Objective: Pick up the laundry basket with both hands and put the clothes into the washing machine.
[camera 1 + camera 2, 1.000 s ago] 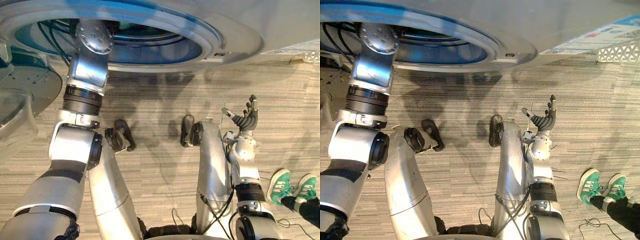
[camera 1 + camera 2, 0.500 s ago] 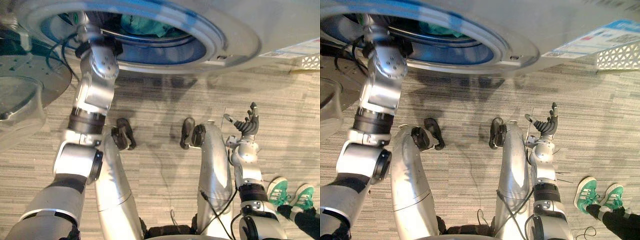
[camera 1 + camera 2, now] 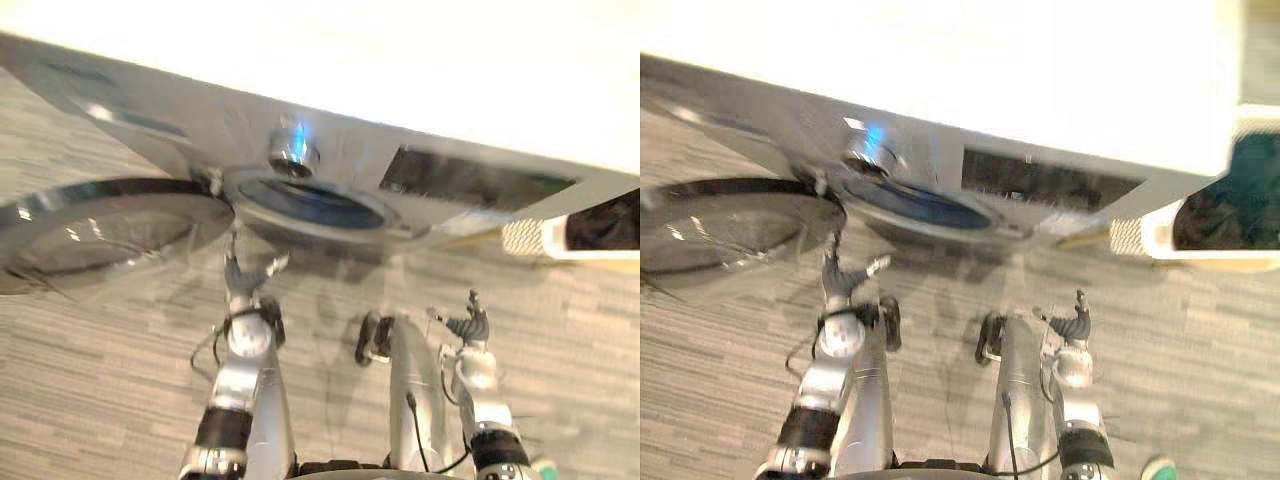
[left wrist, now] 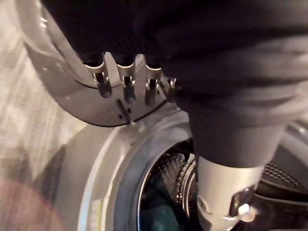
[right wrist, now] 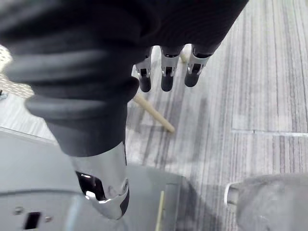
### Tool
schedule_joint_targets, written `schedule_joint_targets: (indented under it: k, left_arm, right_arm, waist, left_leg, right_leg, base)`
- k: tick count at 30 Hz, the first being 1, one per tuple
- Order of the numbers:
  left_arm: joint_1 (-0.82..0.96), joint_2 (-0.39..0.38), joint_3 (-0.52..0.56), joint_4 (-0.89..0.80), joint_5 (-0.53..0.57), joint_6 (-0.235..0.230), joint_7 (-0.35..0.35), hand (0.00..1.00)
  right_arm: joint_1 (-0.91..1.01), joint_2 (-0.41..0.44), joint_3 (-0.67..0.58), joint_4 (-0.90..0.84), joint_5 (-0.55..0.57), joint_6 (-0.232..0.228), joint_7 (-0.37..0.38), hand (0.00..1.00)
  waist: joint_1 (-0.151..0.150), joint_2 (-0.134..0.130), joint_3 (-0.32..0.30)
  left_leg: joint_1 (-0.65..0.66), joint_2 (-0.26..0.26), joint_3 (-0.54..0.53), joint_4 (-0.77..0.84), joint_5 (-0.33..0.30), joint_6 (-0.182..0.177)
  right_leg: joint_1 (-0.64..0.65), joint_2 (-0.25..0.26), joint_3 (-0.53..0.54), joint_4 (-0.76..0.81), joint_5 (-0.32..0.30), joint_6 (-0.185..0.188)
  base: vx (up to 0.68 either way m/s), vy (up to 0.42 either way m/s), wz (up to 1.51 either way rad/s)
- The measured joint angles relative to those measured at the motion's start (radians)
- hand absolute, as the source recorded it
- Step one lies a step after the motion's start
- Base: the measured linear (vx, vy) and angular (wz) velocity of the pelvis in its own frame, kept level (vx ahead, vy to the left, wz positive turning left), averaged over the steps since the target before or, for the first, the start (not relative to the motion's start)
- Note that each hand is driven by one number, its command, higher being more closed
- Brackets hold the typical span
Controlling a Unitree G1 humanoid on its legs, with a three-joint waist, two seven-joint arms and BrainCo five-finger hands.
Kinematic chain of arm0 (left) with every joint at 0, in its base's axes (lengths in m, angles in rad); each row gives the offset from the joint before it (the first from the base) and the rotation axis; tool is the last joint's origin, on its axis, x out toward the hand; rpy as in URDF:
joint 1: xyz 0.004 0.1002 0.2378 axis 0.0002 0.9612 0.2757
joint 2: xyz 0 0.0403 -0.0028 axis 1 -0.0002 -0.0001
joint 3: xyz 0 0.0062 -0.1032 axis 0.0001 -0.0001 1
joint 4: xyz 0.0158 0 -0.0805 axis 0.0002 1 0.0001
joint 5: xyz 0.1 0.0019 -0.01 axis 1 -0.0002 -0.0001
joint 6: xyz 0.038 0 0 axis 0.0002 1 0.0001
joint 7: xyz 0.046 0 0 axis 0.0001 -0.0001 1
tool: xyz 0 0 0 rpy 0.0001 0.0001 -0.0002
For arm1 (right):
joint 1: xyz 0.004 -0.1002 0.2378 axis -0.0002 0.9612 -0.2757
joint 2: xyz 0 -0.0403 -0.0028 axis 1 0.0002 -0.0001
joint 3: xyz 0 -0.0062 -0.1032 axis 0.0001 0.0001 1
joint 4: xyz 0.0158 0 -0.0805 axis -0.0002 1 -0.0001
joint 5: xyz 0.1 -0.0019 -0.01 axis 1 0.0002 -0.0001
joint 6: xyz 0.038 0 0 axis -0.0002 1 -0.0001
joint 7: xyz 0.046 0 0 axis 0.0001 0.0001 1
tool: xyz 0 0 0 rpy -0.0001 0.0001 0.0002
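Both hands were empty, fingers loose and spread. The left robot hand (image 3: 245, 278) hung just before the open drum (image 3: 310, 200) of the washing machine (image 3: 190, 120), and the right robot hand (image 3: 470, 324) was lower and well apart from the machine, above the floor (image 3: 100, 380). The door (image 3: 100, 225) stood swung wide on the robot's left. The left wrist view showed what looked like teal cloth (image 4: 150, 211) lying inside the drum. The laundry basket (image 3: 1160, 235) sat on a chair beside the machine on the robot's right, in neither hand; its inside was too dark to tell whether clothes remained.

Loading seemed at least partly done. The next move probably called for a turn toward the basket, with both hands reaching its rim if it still held anything. Otherwise the left hand would need to swing the door closed.
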State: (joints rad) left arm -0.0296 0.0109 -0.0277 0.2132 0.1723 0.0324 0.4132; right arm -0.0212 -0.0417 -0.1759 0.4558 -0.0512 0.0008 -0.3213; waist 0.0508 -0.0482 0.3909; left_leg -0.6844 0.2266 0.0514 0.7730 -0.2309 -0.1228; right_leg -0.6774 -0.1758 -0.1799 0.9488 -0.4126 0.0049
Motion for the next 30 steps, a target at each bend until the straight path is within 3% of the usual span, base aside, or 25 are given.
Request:
schedule_joint_targets:
  k: [4,10,12,16,18,21,24,25,26,27,28,29,30]
  left_arm:
    - [0.191,-0.004,0.028,0.176,-0.104,-0.017,-0.155,0.0]
    - [0.211,0.031,0.104,0.401,-0.124,-0.022,-0.277,0.0]
    - [0.203,0.058,0.122,0.468,-0.123,-0.023,-0.289,0.0]
    - [0.2,0.112,0.144,0.542,-0.12,-0.021,-0.302,0.0]
    - [0.194,0.122,0.15,0.548,-0.119,-0.021,-0.3,0.0]
    - [0.18,0.119,0.155,0.548,-0.12,-0.022,-0.293,0.0]
    - [0.166,0.108,0.157,0.55,-0.121,-0.032,-0.274,0.0]
    - [0.166,0.108,0.159,0.548,-0.121,-0.042,-0.266,0.0]
    - [0.158,0.098,0.18,0.55,-0.12,-0.042,-0.256,0.0]
    - [0.148,0.089,0.19,0.549,-0.121,-0.041,-0.255,0.0]
    - [0.148,0.085,0.192,0.548,-0.121,-0.042,-0.249,0.0]
    - [0.163,0.082,0.193,0.551,-0.121,-0.042,-0.234,0.0]
    - [0.169,0.082,0.193,0.551,-0.121,-0.041,-0.233,0.0]
  right_arm:
    - [0.123,-0.005,0.03,0.053,-0.038,0.017,0.046,0.0]
    - [0.15,-0.017,-0.021,0.196,-0.04,0.027,0.107,0.0]
    - [0.122,-0.034,-0.028,0.273,-0.037,0.026,0.113,0.0]
    - [0.088,-0.048,-0.094,0.36,-0.023,0.026,0.128,0.0]
    - [0.082,-0.051,-0.11,0.364,-0.006,0.025,0.128,0.0]
    - [0.053,-0.052,-0.113,0.363,0.033,0.025,0.127,0.0]
    - [0.035,-0.057,-0.108,0.356,0.042,0.025,0.123,0.0]
    - [0.022,-0.064,-0.086,0.354,0.042,0.025,0.119,0.0]
    - [0.011,-0.073,-0.083,0.344,0.041,0.025,0.117,0.0]
    - [0.002,-0.079,-0.085,0.348,0.041,0.026,0.111,0.0]
    - [-0.003,-0.086,-0.081,0.356,0.04,0.027,0.105,0.0]
    - [-0.013,-0.086,-0.078,0.363,0.04,0.027,0.102,0.0]
    - [-0.015,-0.086,-0.073,0.363,0.038,0.026,0.102,0.0]
  waist:
    - [0.01,0.019,-0.148]
    - [0.015,0.063,-0.28]
    - [0.013,0.074,-0.289]
    - [-0.015,0.068,-0.293]
    - [-0.016,0.066,-0.294]
    - [-0.023,0.066,-0.292]
    - [-0.037,0.082,-0.283]
    - [-0.033,0.084,-0.28]
    - [-0.041,0.106,-0.269]
    - [-0.037,0.113,-0.258]
    - [-0.031,0.113,-0.254]
    - [-0.032,0.118,-0.252]
    - [-0.033,0.112,-0.255]
  left_leg:
    - [0.29,-0.004,0.067,-0.302,0.084,-0.003]
    - [0.513,-0.038,0.12,-0.602,0.18,0.001]
    - [0.568,-0.04,0.146,-0.655,0.19,0.004]
    - [0.642,-0.052,0.208,-0.695,0.19,0.004]
    - [0.66,-0.052,0.265,-0.696,0.19,0.005]
    - [0.686,-0.047,0.403,-0.677,0.181,0.014]
    - [0.691,-0.012,0.479,-0.617,0.125,0.032]
    - [0.7,0.015,0.512,-0.602,0.1,0.052]
    - [0.708,0.04,0.581,-0.595,0.056,0.016]
    - [0.722,0.053,0.616,-0.591,0.048,0.003]
    - [0.751,0.062,0.691,-0.586,0.045,-0.004]
    - [0.774,0.079,0.751,-0.562,0.031,-0.017]
    - [0.785,0.091,0.78,-0.544,0.019,-0.024]
  right_leg:
    - [0.27,0.031,-0.032,-0.288,0.077,0.023]
    - [0.467,0.049,-0.038,-0.584,0.184,0.06]
    - [0.527,0.067,-0.021,-0.683,0.231,0.067]
    - [0.601,0.082,0.04,-0.813,0.301,0.082]
    - [0.594,0.087,0.097,-0.841,0.333,0.083]
    - [0.538,0.112,0.263,-0.871,0.403,0.087]
    - [0.496,0.156,0.289,-0.904,0.493,0.086]
    - [0.487,0.171,0.222,-0.961,0.554,0.058]
    - [0.466,0.155,0.015,-0.936,0.483,-0.044]
    - [0.442,0.137,-0.105,-0.878,0.438,-0.073]
    - [0.422,0.081,-0.297,-0.793,0.379,-0.092]
    - [0.423,0.04,-0.426,-0.74,0.365,-0.085]
    - [0.42,0.025,-0.48,-0.706,0.355,-0.084]
  base:
    - [0.26,0.019,-0.06]
    - [0.19,0.084,-0.06]
    - [0.18,0.117,-0.38]
    - [0.1,0.07,-0.49]
    - [0.04,0.081,-0.89]
    - [-0.03,0.027,-1.54]
    - [-0.09,-0.029,-1.68]
    - [-0.12,-0.131,-1.88]
    - [-0.13,-0.149,-1.79]
    - [-0.11,-0.115,-1.66]
    - [-0.05,-0.122,-1.73]
    - [-0.01,-0.14,-1.73]
    - [0.07,-0.232,-1.62]
